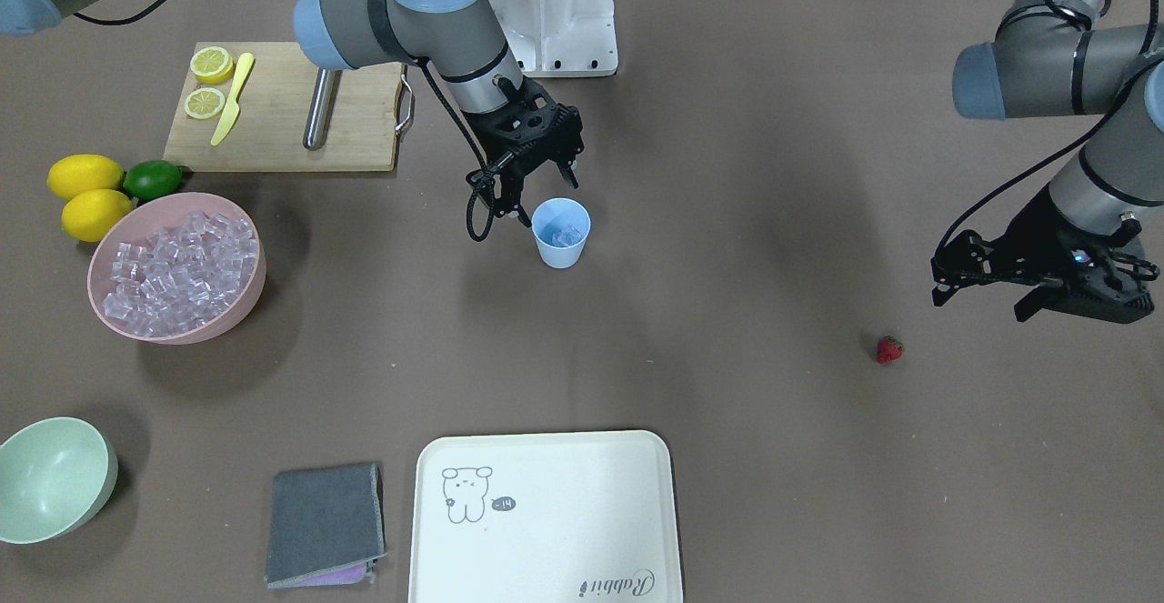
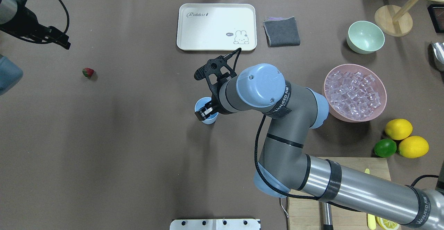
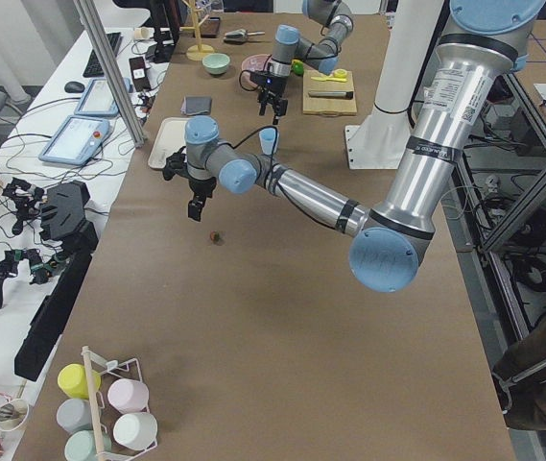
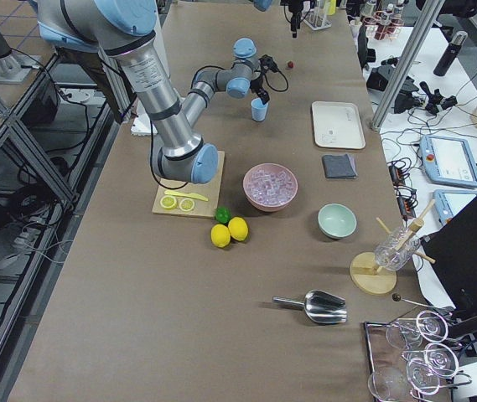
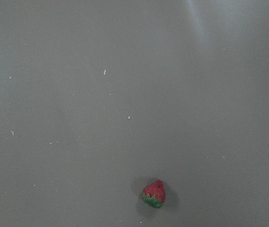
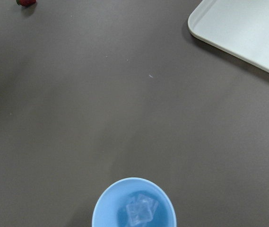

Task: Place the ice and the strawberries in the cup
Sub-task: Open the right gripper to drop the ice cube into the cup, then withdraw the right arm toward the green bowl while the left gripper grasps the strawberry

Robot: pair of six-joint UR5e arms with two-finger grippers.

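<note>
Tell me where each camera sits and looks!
Front-facing: across the table, facing the robot, steeply down; both arms show.
Overhead: behind the robot's shoulders, looking forward and down; mostly the right arm shows.
Exterior left: table's left end, looking along it; left arm near.
Exterior right: table's right end; right arm near.
Left wrist: looks down at the strawberry; no body.
Right wrist: looks down into the cup holding ice; no body.
Shared: both wrist views catch the strawberry.

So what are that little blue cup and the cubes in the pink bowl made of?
The cup looks like matte light-blue plastic: thin, evenly coloured wall, no glare. The cubes look clear and glassy, likely acrylic rather than real ice: crisp edges, no puddle visible, though I can't be sure.
</note>
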